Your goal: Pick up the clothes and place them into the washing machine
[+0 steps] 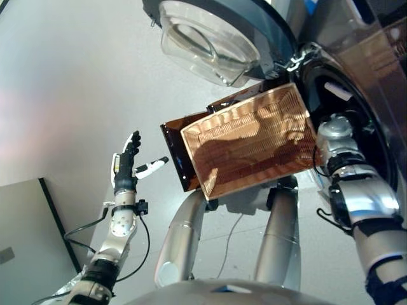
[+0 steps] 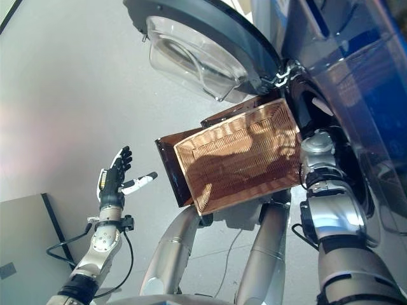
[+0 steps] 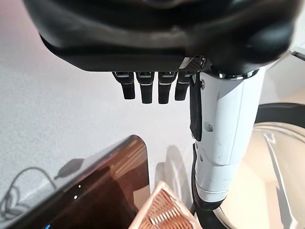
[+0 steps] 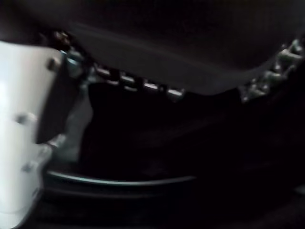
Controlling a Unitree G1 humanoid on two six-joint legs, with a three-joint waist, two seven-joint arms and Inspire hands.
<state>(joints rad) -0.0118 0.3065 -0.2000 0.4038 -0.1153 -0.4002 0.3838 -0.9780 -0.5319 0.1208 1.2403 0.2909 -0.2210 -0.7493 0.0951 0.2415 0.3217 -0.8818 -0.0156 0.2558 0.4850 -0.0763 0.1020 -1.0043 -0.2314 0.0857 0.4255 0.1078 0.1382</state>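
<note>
Inside the dark drum opening point(image 1: 356, 108) of the washing machine, your right arm is buried past the wrist point(image 1: 335, 136); the hand itself is hidden, and its wrist view gives only blackness with a faint curved rim, so you can't tell whether its fingers grip anything. No clothes show in any view. They may be in the drum with that hand, already dropped there; you'd judge the task at or near the deposit step, but that's unconfirmed.

The woven copper-brown rectangular basket point(image 1: 254, 143) sits tipped just beside the opening, its ribbed wicker floor bare as far as you can see, nothing soft lying in it. A dark brown glossy panel point(image 1: 175, 155) shows at its left and far sides. Above, the round door point(image 1: 216, 32) hangs swung wide, thick clear bowl-shaped glass in a dark ring.

Your left hand point(image 1: 130, 159) hovers well apart over the pale smooth floor point(image 1: 63, 76), fingers straight, white-covered thumb spread, holding nothing.
</note>
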